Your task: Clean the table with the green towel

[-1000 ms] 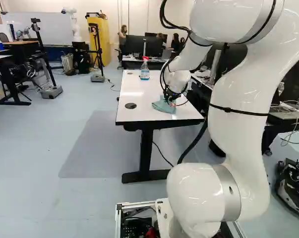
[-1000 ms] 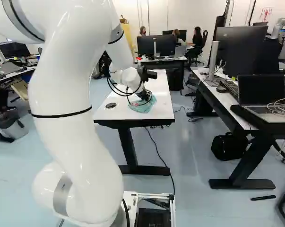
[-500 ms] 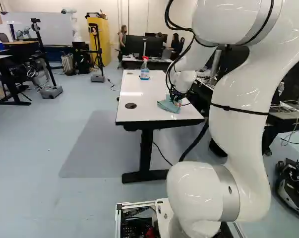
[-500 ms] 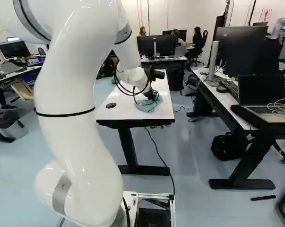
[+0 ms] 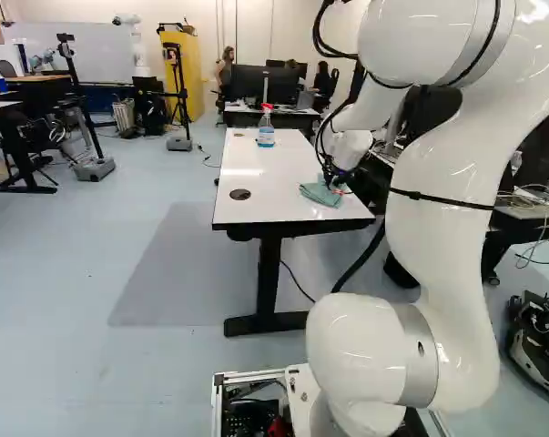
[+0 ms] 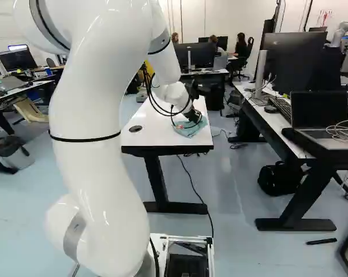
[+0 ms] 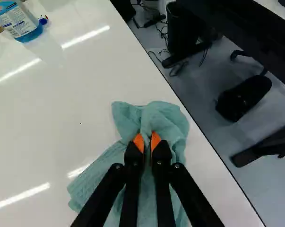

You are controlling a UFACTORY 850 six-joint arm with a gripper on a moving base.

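Bunching between the 2 orange-padded black fingers of the gripper (image 7: 147,141), which are clamped on it, the crumpled green cloth towel (image 7: 168,118) stretches from just ahead of their tips back beneath them, flaring away from the desk's nearer long side. It lies close to that side, at the white rectangular desk (image 5: 256,193)'s base-facing end. The next stroke probably calls for sweeping inward, clear of the red-topped plastic spray bottle (image 5: 266,137) farther along.
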